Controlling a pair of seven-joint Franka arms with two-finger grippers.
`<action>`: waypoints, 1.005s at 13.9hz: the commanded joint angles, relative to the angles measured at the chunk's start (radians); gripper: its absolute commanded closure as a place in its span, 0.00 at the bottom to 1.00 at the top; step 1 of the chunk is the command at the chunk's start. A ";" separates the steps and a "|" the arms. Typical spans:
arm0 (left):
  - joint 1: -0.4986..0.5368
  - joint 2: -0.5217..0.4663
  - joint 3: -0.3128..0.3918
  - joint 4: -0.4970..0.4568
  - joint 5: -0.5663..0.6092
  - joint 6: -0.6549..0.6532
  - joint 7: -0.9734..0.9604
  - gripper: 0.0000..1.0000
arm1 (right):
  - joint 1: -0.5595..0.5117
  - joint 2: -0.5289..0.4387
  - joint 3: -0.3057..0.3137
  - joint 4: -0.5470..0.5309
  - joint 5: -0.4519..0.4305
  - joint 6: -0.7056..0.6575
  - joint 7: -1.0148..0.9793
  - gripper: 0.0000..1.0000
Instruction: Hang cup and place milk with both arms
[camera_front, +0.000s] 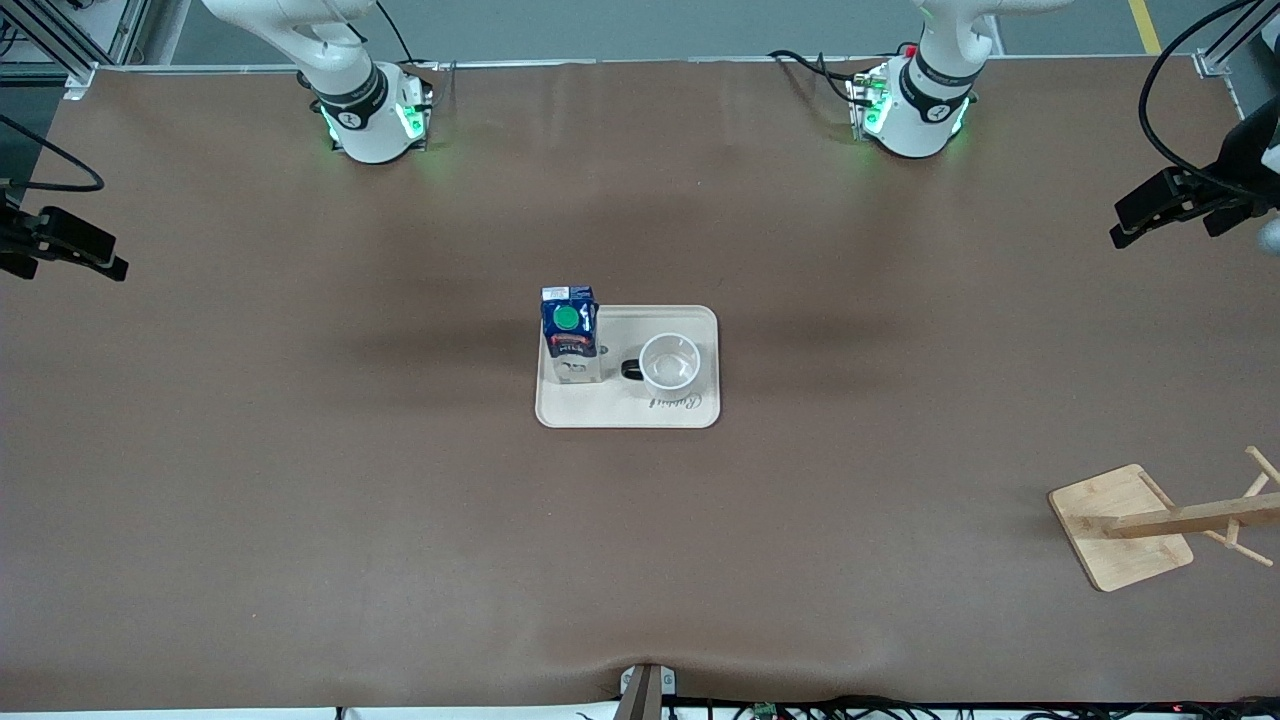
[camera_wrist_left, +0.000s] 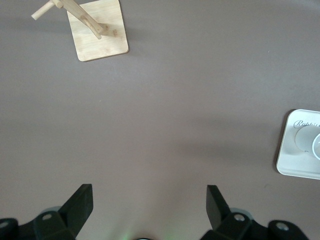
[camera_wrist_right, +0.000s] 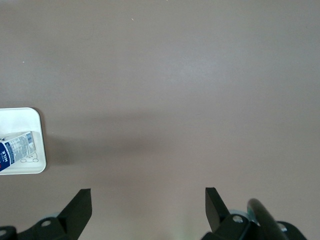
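The milk carton (camera_front: 570, 335), dark blue and white with a green cap, stands upright on a cream tray (camera_front: 620, 410) in the middle of the table. The white cup (camera_front: 669, 361) stands beside it on the tray, mouth up, its black handle toward the carton. My left gripper (camera_front: 1118, 225) is open and empty, up over the left arm's end of the table. My right gripper (camera_front: 118, 258) is open and empty over the right arm's end. The left wrist view shows open jaws (camera_wrist_left: 149, 192), the tray's edge (camera_wrist_left: 287, 160) and part of the cup (camera_wrist_left: 317, 146). The right wrist view shows open jaws (camera_wrist_right: 148, 195), the tray's corner (camera_wrist_right: 35, 117) and the carton (camera_wrist_right: 15, 147).
A wooden cup rack (camera_front: 1150, 520) with a square base and pegs stands toward the left arm's end, nearer to the front camera than the tray; it also shows in the left wrist view (camera_wrist_left: 100, 30). Brown table surface lies around the tray.
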 joint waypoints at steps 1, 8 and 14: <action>0.003 -0.008 -0.007 0.007 0.020 -0.033 0.017 0.00 | -0.014 0.005 0.010 0.016 -0.008 -0.007 -0.005 0.00; -0.003 0.007 -0.019 0.003 -0.006 -0.035 -0.002 0.00 | -0.014 0.005 0.010 0.016 -0.008 -0.007 -0.005 0.00; -0.078 0.117 -0.180 -0.063 -0.028 0.116 -0.268 0.00 | -0.014 0.005 0.010 0.017 -0.008 -0.007 -0.005 0.00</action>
